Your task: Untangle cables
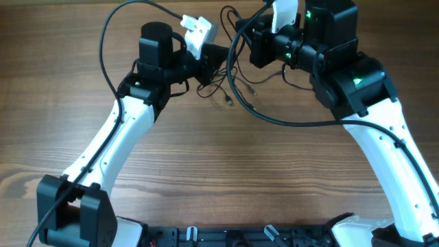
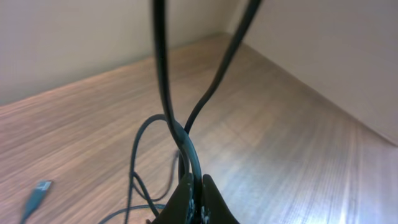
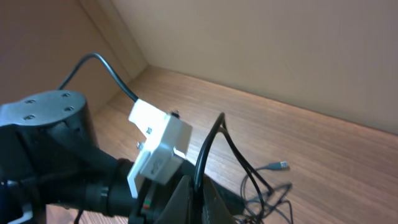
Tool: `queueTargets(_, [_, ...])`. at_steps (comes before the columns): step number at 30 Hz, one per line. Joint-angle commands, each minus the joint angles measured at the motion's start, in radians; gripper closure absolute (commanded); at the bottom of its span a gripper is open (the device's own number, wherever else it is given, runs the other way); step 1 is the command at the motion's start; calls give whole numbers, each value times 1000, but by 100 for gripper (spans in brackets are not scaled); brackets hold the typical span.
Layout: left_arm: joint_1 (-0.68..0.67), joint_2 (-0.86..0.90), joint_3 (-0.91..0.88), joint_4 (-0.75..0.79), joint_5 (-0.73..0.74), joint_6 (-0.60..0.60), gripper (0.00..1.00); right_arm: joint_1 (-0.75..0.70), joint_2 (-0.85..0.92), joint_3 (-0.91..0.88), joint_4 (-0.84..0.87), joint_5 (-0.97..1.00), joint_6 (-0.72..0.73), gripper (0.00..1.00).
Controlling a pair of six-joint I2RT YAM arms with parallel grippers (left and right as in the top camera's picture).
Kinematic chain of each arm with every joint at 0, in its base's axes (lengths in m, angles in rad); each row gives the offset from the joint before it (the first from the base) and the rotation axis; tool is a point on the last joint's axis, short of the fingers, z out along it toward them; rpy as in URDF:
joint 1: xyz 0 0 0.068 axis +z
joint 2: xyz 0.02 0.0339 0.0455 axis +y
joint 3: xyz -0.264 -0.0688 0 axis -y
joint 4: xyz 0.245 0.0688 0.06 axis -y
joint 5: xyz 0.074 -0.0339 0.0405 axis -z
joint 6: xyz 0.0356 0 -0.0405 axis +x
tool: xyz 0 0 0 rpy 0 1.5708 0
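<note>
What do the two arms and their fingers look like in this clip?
Both arms have white links, as on the left arm and right arm, with black joint housings and thick black wiring looped off them. Green lights glow on the right one. Each wrist carries a white camera mount. The fingers are black, tapered.

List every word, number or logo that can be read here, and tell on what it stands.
No readable text in any view.
The white camera housing has only tiny dark marks, too small to read.
The cables and the wooden table show nothing written.
</note>
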Motion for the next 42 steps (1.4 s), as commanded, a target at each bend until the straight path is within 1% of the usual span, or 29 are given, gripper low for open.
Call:
queueTargets(1, [35, 9, 15, -2, -67, 2, 96, -5, -18, 23, -15, 54, 5, 95])
queueTargets(10, [127, -13, 15, -3, -67, 2, 96, -5, -18, 23, -121, 151, 8, 96])
queueTargets(12, [145, -31, 15, -4, -67, 2, 96, -5, -18, 23, -153, 216, 20, 95])
queueTargets(15, [181, -77, 15, -3, -67, 3, 96, -5, -18, 23, -208, 374, 71, 96])
queueTargets(16, [198, -96, 15, -4, -68, 3, 96, -7, -18, 23, -241, 457, 93, 96])
queueTargets(18, [226, -122, 15, -7, -68, 3, 96, -22, -18, 23, -288, 540, 103, 95])
queueTargets(19, [248, -139, 15, -11, -68, 3, 96, -41, -18, 23, -317, 586, 118, 95])
queueTargets(22, [325, -184, 15, -29, -67, 2, 96, -116, -18, 22, -357, 623, 137, 96])
queueTargets(26, [406, -220, 15, -41, -67, 2, 96, -208, -17, 22, -359, 631, 135, 96])
queueTargets(29, [461, -244, 15, -45, -67, 3, 96, -275, -11, 22, -368, 686, 132, 96])
queueTargets(32, [499, -257, 15, -47, -67, 3, 96, -318, 7, 22, -374, 700, 113, 96])
queueTargets(36, [552, -272, 15, -57, -67, 3, 96, -377, 61, 22, -373, 742, 113, 95])
queueTargets(42, [614, -285, 15, -57, -67, 7, 96, -466, 153, 22, -371, 750, 111, 96])
